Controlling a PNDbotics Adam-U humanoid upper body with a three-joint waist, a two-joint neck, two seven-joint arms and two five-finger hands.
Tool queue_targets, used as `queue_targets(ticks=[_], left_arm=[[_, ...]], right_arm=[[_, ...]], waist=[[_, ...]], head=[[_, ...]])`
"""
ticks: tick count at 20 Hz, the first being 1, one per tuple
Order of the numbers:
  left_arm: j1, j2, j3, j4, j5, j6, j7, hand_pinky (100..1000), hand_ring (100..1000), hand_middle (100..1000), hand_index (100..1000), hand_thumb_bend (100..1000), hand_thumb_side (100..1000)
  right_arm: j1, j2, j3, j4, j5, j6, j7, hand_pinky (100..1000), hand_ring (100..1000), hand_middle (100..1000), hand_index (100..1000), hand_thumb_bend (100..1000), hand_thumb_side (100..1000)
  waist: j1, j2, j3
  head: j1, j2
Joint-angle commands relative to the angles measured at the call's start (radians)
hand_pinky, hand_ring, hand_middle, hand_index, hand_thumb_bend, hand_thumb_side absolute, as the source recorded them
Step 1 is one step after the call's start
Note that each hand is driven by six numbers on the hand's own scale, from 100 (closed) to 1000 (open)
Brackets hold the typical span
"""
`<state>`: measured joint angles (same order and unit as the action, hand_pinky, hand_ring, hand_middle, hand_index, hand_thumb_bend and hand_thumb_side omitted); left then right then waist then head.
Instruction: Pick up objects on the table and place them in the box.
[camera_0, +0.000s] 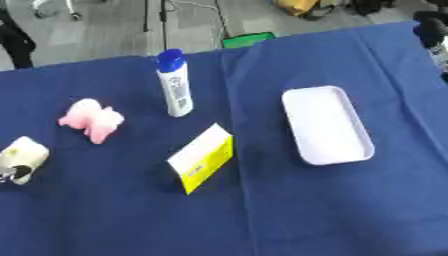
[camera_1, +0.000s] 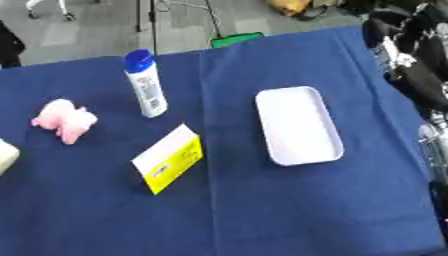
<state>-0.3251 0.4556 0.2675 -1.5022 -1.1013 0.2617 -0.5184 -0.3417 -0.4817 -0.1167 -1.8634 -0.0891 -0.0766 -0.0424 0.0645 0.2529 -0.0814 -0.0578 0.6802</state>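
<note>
Left eye view: white box (camera_0: 327, 125) right of yellow carton (camera_0: 202, 157), apart.

You have a table (camera_0: 350, 210) draped in a dark blue cloth, creased down the middle. 5 things lie on it: a white tray (camera_0: 325, 125) toward the right, a white and yellow carton (camera_0: 202, 157) near the centre, an upright white bottle (camera_0: 175, 85) with a blue cap behind it, a pink soft lump (camera_0: 91, 120) further left, and a cream object (camera_0: 22, 159) at the left edge.

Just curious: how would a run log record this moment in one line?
white rectangular tray: empty | white bottle with blue cap: upright | hands: partly seen
</note>
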Motion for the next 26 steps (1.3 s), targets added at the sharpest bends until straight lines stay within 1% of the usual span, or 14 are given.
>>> queue_targets(ticks=[1, 7, 13, 14, 17, 18, 19, 20, 21, 22, 23, 24, 25, 26], left_arm=[[-0.027, 0.024, 0.003, 0.03, 0.002, 0.012, 0.043, 711, 768, 808, 863, 871, 587], [-0.054, 0.023, -0.017, 0.096, -0.007, 0.013, 0.077, 716, 760, 799, 857, 865, 585], [-0.06, 0.027, -0.033, 0.14, -0.019, -0.017, 0.022, 683, 701, 745, 834, 833, 566], [-0.061, 0.027, -0.034, 0.143, -0.025, -0.02, 0.017, 642, 654, 705, 799, 809, 549], [-0.063, 0.026, -0.035, 0.148, -0.037, -0.022, 0.015, 642, 654, 705, 799, 809, 549], [-0.067, 0.027, -0.027, 0.138, -0.045, -0.008, 0.046, 401, 411, 453, 569, 264, 441], [-0.067, 0.025, -0.026, 0.132, -0.049, 0.01, 0.088, 401, 411, 453, 569, 264, 441], [-0.07, 0.024, -0.024, 0.125, -0.048, 0.028, 0.133, 352, 344, 374, 484, 116, 437], [-0.07, 0.023, -0.024, 0.118, -0.039, 0.045, 0.179, 352, 344, 374, 484, 116, 437], [-0.072, 0.023, -0.025, 0.109, -0.029, 0.058, 0.22, 336, 311, 336, 445, 100, 447], [-0.074, 0.022, -0.026, 0.096, -0.016, 0.067, 0.258, 336, 311, 336, 445, 100, 447], [-0.079, 0.022, -0.027, 0.077, -0.002, 0.072, 0.291, 367, 295, 318, 421, 100, 461], [-0.082, 0.021, -0.03, 0.055, 0.013, 0.075, 0.317, 367, 295, 318, 421, 100, 461], [-0.088, 0.021, -0.034, 0.032, 0.029, 0.073, 0.335, 391, 300, 324, 422, 100, 487]], right_arm=[[-0.01, -0.018, -0.007, -0.009, 0.001, -0.003, 0.001, 836, 833, 862, 851, 443, 474], [-0.011, -0.017, -0.006, -0.009, 0.0, -0.003, 0.003, 836, 833, 862, 851, 443, 474], [-0.012, -0.016, -0.006, -0.009, -0.002, -0.003, 0.003, 836, 833, 862, 851, 442, 473], [-0.012, -0.016, -0.006, -0.009, -0.002, -0.003, 0.003, 836, 833, 862, 852, 442, 474], [-0.012, -0.015, -0.007, -0.009, -0.003, -0.003, 0.003, 836, 833, 862, 852, 442, 474], [-0.012, -0.015, -0.007, -0.009, -0.003, -0.003, 0.003, 836, 833, 862, 852, 441, 475], [-0.012, -0.015, -0.007, -0.009, -0.003, -0.003, 0.003, 836, 833, 862, 852, 441, 475], [-0.012, -0.015, -0.007, -0.008, -0.004, -0.003, 0.003, 836, 833, 862, 852, 441, 475], [-0.012, -0.015, -0.007, -0.008, -0.004, -0.003, 0.002, 836, 833, 862, 852, 441, 475], [-0.012, -0.015, -0.008, -0.008, -0.004, -0.003, 0.002, 836, 833, 862, 852, 440, 476], [-0.012, -0.015, -0.008, -0.008, -0.004, -0.003, 0.001, 836, 833, 862, 852, 440, 476], [-0.011, -0.015, -0.008, -0.008, -0.004, -0.003, 0.001, 837, 833, 863, 852, 439, 475], [-0.011, -0.015, -0.008, -0.007, -0.004, -0.003, 0.001, 837, 833, 863, 852, 439, 475], [-0.012, -0.015, -0.008, -0.007, -0.005, -0.003, 0.002, 837, 833, 862, 852, 439, 476]], waist=[[-0.005, -0.031, -0.003], [-0.006, -0.029, -0.009], [-0.004, -0.028, -0.011], [-0.004, -0.028, -0.011], [-0.003, -0.028, -0.012], [-0.003, -0.029, -0.012], [-0.004, -0.029, -0.012], [-0.004, -0.029, -0.012], [-0.004, -0.029, -0.013], [-0.004, -0.03, -0.014], [-0.004, -0.03, -0.014], [-0.004, -0.031, -0.014], [-0.004, -0.031, -0.014], [-0.004, -0.032, -0.015]], head=[[0.0, -0.011], [0.003, -0.01], [0.003, -0.01], [0.003, -0.01], [0.003, -0.011], [0.004, -0.011], [0.004, -0.011], [0.004, -0.011], [0.004, -0.011], [0.004, -0.011], [0.003, -0.01], [0.003, -0.01], [0.003, -0.01], [0.004, -0.009]])
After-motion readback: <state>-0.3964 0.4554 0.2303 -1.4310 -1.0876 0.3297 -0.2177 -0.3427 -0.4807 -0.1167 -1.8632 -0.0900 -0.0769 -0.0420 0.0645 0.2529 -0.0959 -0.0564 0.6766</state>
